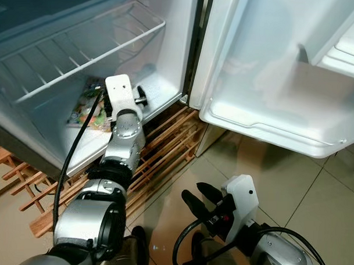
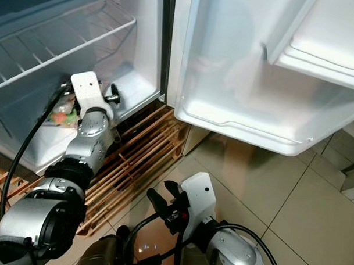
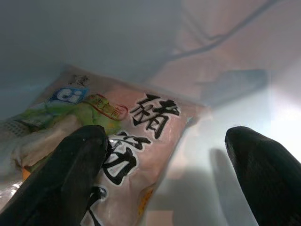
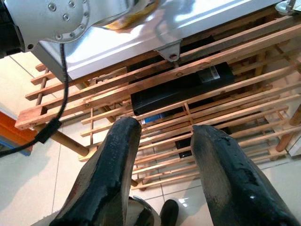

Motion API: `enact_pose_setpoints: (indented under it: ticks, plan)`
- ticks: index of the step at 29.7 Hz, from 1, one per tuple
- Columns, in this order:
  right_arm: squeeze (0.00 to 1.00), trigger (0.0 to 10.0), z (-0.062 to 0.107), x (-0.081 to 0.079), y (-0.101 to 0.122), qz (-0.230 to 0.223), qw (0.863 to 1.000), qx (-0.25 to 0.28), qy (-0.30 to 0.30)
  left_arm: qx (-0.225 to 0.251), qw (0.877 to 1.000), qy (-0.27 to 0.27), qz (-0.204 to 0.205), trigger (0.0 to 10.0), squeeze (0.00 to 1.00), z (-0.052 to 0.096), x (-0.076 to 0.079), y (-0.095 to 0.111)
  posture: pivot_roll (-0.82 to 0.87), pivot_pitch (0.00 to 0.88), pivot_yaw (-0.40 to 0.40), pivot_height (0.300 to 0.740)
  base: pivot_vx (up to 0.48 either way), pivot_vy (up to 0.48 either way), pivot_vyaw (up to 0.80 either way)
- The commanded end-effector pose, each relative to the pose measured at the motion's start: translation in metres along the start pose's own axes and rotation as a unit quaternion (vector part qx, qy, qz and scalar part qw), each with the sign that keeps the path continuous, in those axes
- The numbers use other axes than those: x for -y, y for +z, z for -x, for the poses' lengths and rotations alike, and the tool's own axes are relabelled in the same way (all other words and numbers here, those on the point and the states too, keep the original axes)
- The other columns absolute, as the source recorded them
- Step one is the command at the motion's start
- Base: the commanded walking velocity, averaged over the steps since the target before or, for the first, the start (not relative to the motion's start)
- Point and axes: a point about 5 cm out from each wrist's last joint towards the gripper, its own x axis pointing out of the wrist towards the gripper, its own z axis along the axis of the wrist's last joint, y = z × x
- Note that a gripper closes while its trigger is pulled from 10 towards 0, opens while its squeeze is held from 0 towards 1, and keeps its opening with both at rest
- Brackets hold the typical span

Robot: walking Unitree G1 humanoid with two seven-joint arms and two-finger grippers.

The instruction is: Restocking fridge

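The left gripper [image 3: 164, 174] reaches into the fridge [image 1: 168, 56], fingers spread wide just over the packet [image 3: 113, 136] lying flat on the fridge floor. The right gripper [image 1: 200, 203] hangs low near the wooden rack [image 1: 165, 149], fingers parted, holding nothing.

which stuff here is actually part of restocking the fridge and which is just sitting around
Part of the job:
fridge
food packet on the fridge floor
left gripper, open over the packet

Just around:
wooden slat rack under the fridge
right gripper, idle above the tiles
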Motion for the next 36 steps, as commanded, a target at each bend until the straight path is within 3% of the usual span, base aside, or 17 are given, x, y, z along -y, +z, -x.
enact_pose_setpoints:
  ticks: [1,4,8,11,12,16,21,23,26,27,31,35,36]
  plan:
    - [0.0,10.0,0.001,-0.001,-0.003,-0.009,1.0,-0.007,0.0,-0.02,0.999,0.028,-0.017,10.0,0.0,0.001,-0.013,-0.013,-0.33,0.225,-0.035,0.74,0.0,0.0,0.0]
    - [0.0,10.0,0.001,0.0,-0.004,-0.01,1.0,-0.008,-0.001,-0.018,0.999,0.03,-0.013,10.0,0.0,-0.001,-0.02,-0.01,-0.33,0.22,-0.039,0.74,0.0,0.0,0.0]
    - [0.0,10.0,0.002,0.001,-0.006,-0.012,1.0,-0.01,-0.002,0.023,0.999,-0.044,0.014,10.0,0.0,0.008,0.001,0.001,-0.32,0.215,-0.04,0.74,0.0,0.0,0.0]
    - [0.0,10.0,0.002,0.002,-0.006,-0.013,1.0,-0.01,-0.003,0.046,0.995,-0.082,0.014,10.0,0.0,0.015,0.013,0.005,-0.31,0.213,-0.04,0.74,0.0,0.0,0.0]
    - [0.0,10.0,0.002,0.002,-0.007,-0.014,1.0,-0.01,-0.004,0.074,0.99,-0.122,-0.001,10.0,0.0,0.024,0.023,0.009,-0.31,0.213,-0.04,0.74,0.0,0.0,0.0]
    - [0.0,10.0,0.001,0.002,-0.008,-0.015,1.0,-0.01,-0.005,0.087,0.986,-0.144,-0.019,10.0,0.0,0.025,0.027,0.01,-0.31,0.209,-0.041,0.74,0.0,0.0,0.0]
    - [0.0,10.0,0.0,0.003,-0.008,-0.017,1.0,-0.008,-0.007,0.073,0.987,-0.142,-0.021,10.0,0.0,0.023,0.019,0.008,-0.31,0.194,-0.038,0.74,0.0,0.0,0.0]
    - [0.0,10.0,0.001,0.005,-0.008,-0.017,1.0,-0.004,-0.015,0.056,0.986,-0.155,-0.011,10.0,0.0,0.03,0.015,0.001,-0.31,0.177,-0.032,0.74,0.0,0.0,0.0]
    - [0.0,10.0,0.003,0.014,-0.008,-0.023,0.999,0.004,-0.043,0.029,0.978,-0.206,-0.003,10.0,0.0,0.061,0.007,-0.012,-0.28,0.15,-0.025,0.74,0.0,0.0,0.0]
    - [0.0,10.0,0.003,0.014,-0.008,-0.023,0.999,0.004,-0.043,0.029,0.978,-0.206,-0.003,10.0,0.0,0.061,0.007,-0.012,-0.28,0.15,-0.025,0.74,0.0,0.0,0.0]
    - [0.0,10.0,0.002,0.029,-0.018,-0.022,0.997,-0.001,-0.071,0.013,0.965,-0.263,-0.011,10.0,0.0,0.094,-0.005,-0.017,-0.21,0.093,-0.013,0.74,0.0,0.0,0.0]
    - [0.0,10.0,-0.003,0.038,-0.022,-0.023,0.996,0.003,-0.09,0.004,0.958,-0.287,0.002,10.0,0.0,0.106,-0.013,-0.019,-0.18,0.058,-0.003,0.74,0.0,0.0,0.0]
    - [0.0,10.0,-0.01,0.049,-0.024,-0.022,0.993,0.013,-0.113,0.005,0.953,-0.302,0.011,10.0,0.0,0.114,-0.02,-0.017,-0.17,0.016,0.008,0.74,0.0,0.0,0.0]
